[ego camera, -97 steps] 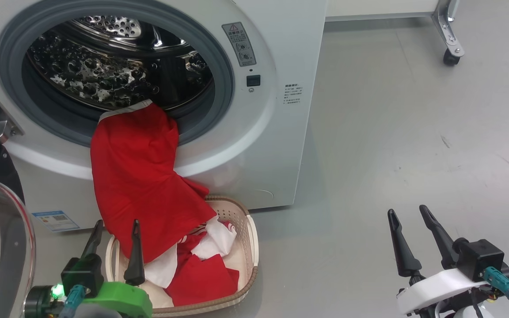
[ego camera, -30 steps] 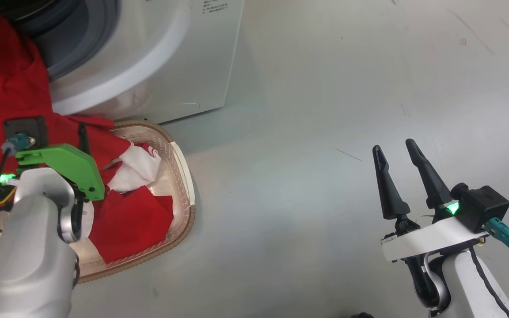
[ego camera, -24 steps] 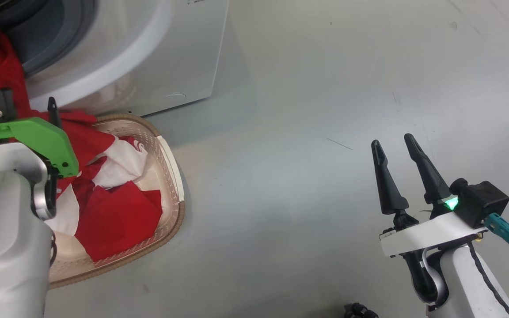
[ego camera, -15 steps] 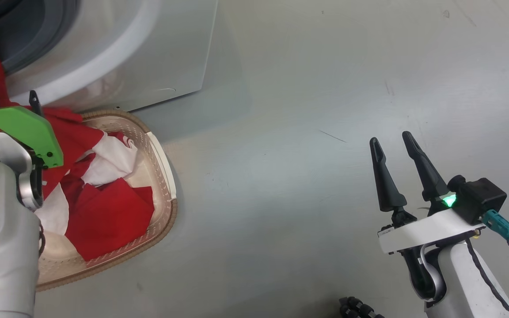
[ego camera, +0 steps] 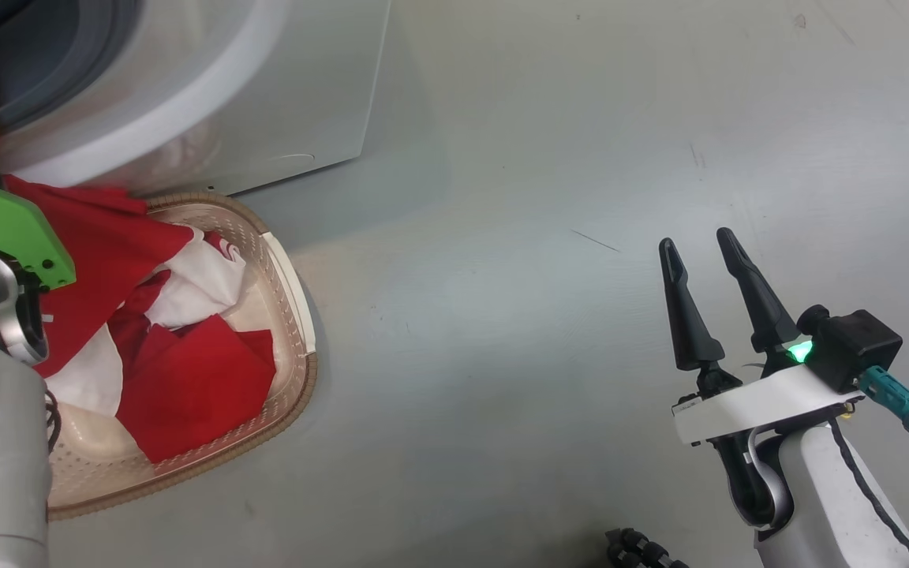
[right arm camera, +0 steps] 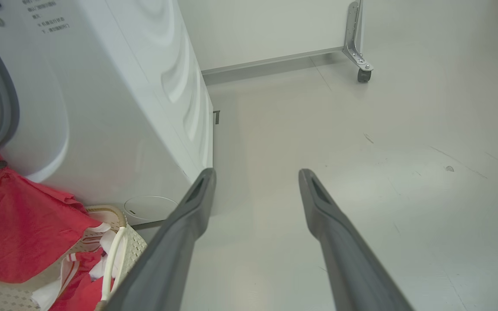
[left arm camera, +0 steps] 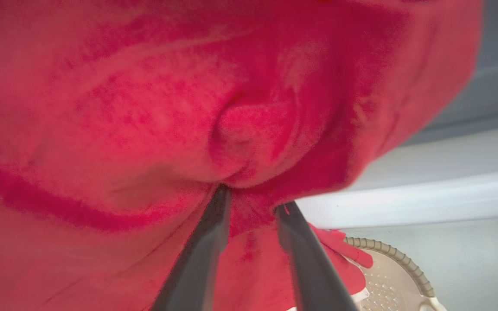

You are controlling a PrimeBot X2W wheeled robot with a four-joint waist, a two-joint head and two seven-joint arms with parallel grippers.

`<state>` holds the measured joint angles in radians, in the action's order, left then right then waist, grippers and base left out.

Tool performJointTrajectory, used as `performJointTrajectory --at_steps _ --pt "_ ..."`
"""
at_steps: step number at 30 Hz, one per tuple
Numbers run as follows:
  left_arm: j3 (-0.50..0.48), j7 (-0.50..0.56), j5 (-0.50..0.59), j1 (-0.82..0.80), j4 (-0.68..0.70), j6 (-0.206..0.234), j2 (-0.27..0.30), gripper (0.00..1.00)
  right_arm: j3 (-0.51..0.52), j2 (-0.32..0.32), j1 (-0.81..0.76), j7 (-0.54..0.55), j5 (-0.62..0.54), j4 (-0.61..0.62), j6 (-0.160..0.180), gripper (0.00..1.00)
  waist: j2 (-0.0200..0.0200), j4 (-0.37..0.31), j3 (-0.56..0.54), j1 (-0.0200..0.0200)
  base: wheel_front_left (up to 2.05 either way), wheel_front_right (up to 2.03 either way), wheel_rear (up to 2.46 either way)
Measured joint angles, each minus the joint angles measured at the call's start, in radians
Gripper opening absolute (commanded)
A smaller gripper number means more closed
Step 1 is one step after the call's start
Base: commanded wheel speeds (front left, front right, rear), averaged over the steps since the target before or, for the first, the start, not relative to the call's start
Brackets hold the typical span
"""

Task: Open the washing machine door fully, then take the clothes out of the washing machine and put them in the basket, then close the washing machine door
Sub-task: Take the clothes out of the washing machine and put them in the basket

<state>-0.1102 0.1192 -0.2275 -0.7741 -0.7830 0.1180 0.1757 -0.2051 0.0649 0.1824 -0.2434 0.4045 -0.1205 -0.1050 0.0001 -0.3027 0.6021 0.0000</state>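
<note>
Clothes point(left arm camera: 240, 129) look soft, limp and light; left gripper point(left arm camera: 249, 203) pinches a bunched fold at 10 to 11 o'clock from the basket point(ego camera: 289, 260). Right gripper point(ego camera: 699, 252) hangs spread, empty.

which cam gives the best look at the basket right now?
Head view: the basket shows most of its brown rim, perforated wall and the clothes piled inside. Right wrist view catches one end with a cream handle, partly behind a finger. Left wrist view shows just a corner of rim under red fabric.
</note>
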Motion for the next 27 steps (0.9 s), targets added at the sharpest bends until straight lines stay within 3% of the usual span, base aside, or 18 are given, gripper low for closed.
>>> performJointTrajectory --at_steps 11,27 --pt "-0.007 -0.054 0.034 -0.006 -0.041 0.0 -0.038 0.0 0.0 -0.001 0.016 -0.001 0.0 -0.021 -0.007 1.0 0.0 0.011 -0.008 0.0 0.0 0.0 0.0" --pt "0.025 -0.295 0.022 0.1 0.017 -0.003 -0.127 0.0 0.033 0.028 0.014 -0.001 -0.011 -0.041 -0.007 1.0 0.0 0.076 -0.064 0.0 0.0 0.0 0.0"
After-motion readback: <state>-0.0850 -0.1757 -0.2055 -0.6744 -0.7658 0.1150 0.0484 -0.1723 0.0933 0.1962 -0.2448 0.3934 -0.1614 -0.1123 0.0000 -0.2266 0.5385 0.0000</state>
